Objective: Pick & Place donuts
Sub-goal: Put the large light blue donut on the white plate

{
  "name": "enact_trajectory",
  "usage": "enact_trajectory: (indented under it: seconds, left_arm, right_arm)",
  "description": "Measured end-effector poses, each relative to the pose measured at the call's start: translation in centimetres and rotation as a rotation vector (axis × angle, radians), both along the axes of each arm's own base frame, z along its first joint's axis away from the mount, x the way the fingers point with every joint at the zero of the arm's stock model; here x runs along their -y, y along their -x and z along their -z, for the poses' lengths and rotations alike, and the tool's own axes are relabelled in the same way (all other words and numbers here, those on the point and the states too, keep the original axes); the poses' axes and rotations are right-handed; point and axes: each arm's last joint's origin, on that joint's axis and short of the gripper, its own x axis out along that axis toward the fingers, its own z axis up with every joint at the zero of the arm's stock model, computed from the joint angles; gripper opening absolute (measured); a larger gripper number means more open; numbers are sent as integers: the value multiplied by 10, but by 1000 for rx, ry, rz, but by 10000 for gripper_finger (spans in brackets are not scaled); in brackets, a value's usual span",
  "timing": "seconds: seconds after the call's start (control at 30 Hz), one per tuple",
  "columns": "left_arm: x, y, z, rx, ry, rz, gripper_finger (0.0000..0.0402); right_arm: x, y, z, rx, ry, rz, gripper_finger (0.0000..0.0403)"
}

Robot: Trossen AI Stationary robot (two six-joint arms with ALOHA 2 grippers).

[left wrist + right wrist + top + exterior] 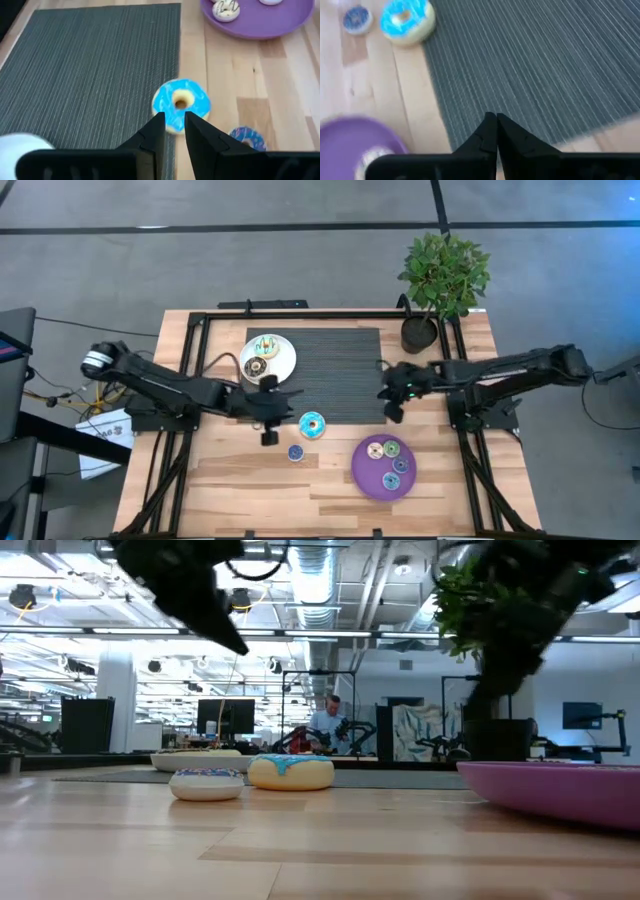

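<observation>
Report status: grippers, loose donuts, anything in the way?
Left gripper nearly shut, empty, above blue-iced donut. Right gripper shut, empty, over grey mat. Small blue donut loose on table. Nothing in the way.

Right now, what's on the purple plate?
Four small donuts sit on the purple plate: cream, green, blue and purple. Nothing covers them from above; their undersides stay hidden.

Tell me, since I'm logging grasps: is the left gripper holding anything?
No. The left gripper is empty, fingers slightly apart, above the light-blue donut.
</observation>
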Motion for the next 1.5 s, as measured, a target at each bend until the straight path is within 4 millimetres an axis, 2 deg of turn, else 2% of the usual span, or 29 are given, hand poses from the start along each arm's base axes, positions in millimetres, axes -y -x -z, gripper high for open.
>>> enact_trajectory:
  seconds: [0.17,0.33,0.47,0.6,0.7,0.8,0.93,1.17,1.37,1.5]
  left_arm:
    - [8,-37,0,-40,-2,-8,66]
    - [5,-71,7,-138,21,-71,72]
    - [2,-98,10,-208,56,-44,99]
    - [-5,-114,13,-280,48,-66,141]
    - [-11,-120,17,-325,42,-80,176]
    - [-16,-117,21,-372,44,-74,206]
    - [-21,-114,26,-398,43,-93,229]
    - [-21,-114,31,-428,13,-48,233]
    - [-19,-119,57,-514,49,-38,233]
    - [-19,-121,62,-511,58,-58,233]
  right_arm:
    - [9,26,-1,29,-19,-27,1]
    - [10,42,-1,70,-27,-72,1]
    - [10,50,-2,71,-18,-90,1]
    - [9,53,-4,78,-18,-98,0]
    - [8,54,-4,75,-35,-122,0]
    - [7,53,-4,80,-43,-144,0]
    - [6,53,-4,79,-44,-153,0]
    - [5,53,-4,79,-40,-160,0]
    - [5,53,-4,80,-40,-160,0]
    - [5,53,-4,79,-40,-160,0]
